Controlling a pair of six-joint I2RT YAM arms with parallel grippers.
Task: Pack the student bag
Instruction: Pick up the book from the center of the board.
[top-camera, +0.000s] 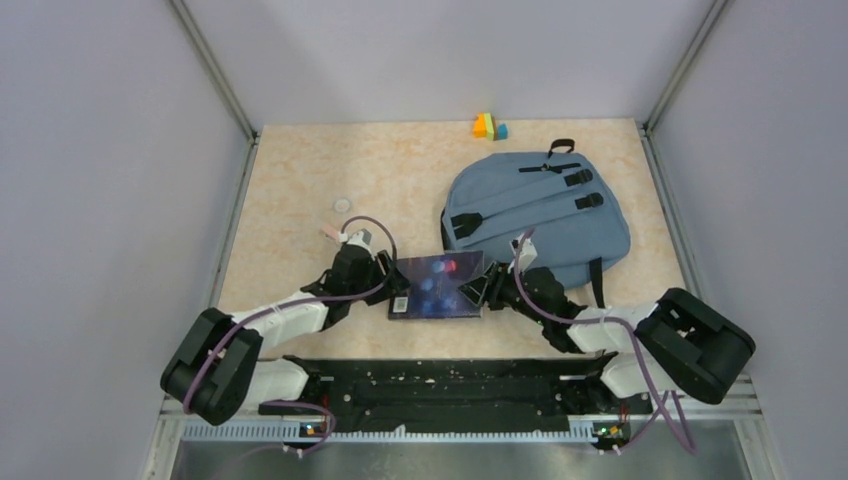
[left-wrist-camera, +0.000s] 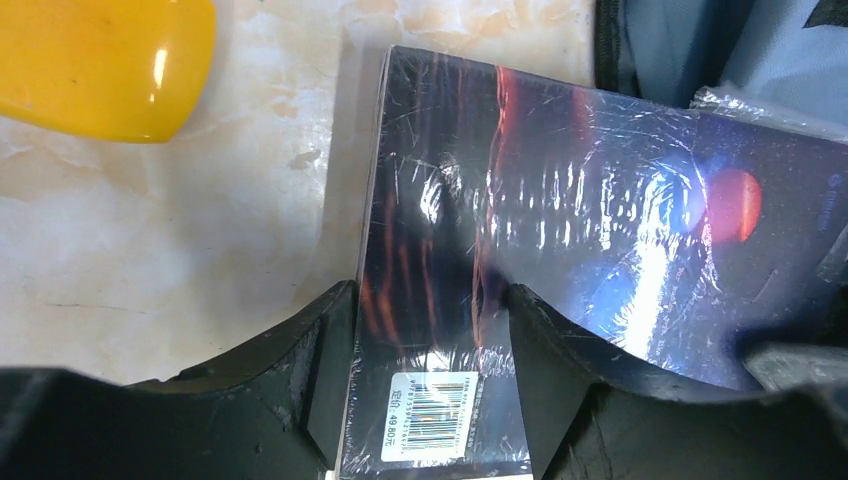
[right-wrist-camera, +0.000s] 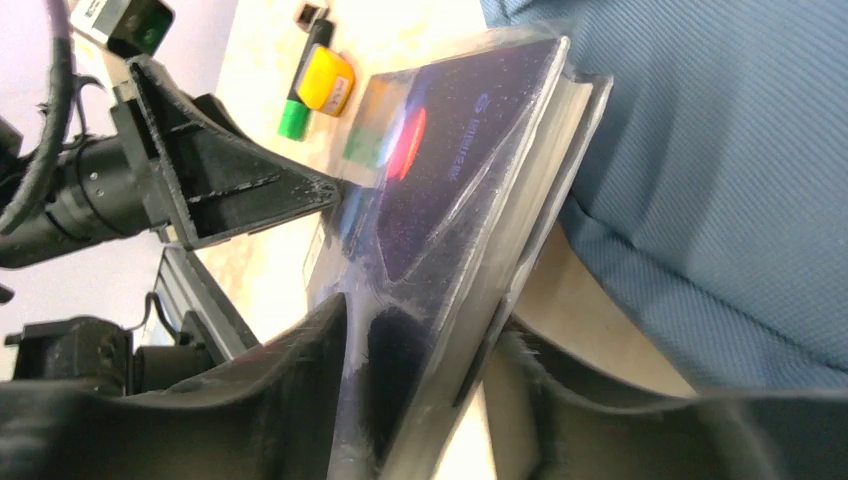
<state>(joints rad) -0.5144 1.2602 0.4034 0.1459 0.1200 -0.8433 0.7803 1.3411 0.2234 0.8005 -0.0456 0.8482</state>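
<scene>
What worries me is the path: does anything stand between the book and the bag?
Nothing visible does: the book sits right beside the bag, at its near-left edge. The bag lies straps up, though, and no opening shows.

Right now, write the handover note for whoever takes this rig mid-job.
Left gripper: jaws straddle the left edge of the shrink-wrapped dark book; a firm grip is not confirmed.
Right gripper: closing on the book's right edge, which is raised off the table.
Grey-blue fabric backpack: lying straps up, just beyond the book, right side.
Done: both arms are at the book.
Left: get the book into the backpack.
</scene>
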